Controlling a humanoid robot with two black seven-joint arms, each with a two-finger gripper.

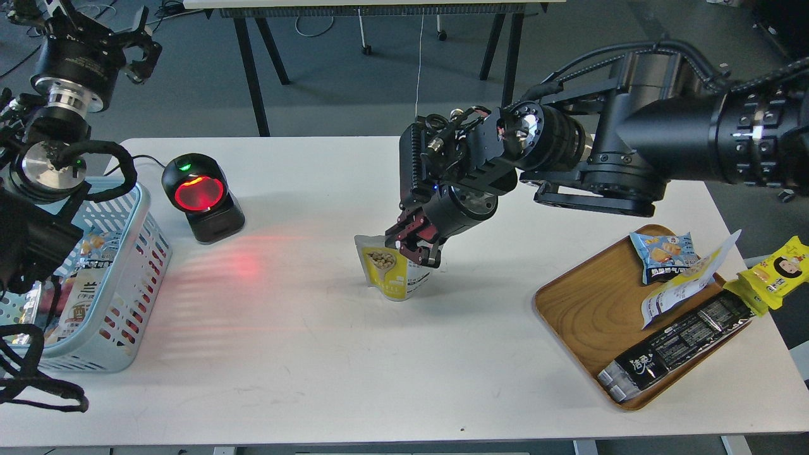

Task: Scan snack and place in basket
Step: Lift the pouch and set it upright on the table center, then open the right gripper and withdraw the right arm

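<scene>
The snack [387, 272], a yellow-and-white pouch with pictured tan beans, stands near the table's middle with its base at or just above the tabletop. My right gripper [415, 245] is opening at its top right edge, reaching in from the right. The light blue basket [144, 248] stands at the table's left edge, far left of the snack, with several packets inside. My left gripper [136, 43] is raised at the top left, above and behind the basket, open and empty.
A black scanner [202, 197] with a glowing red window stands right of the basket and throws red light on the table. An oval wooden tray [584, 306] at the right holds a light-blue packet [662, 253], a white pouch [686, 284] and a long black bar [686, 341]. A yellow packet [780, 268] lies beside it.
</scene>
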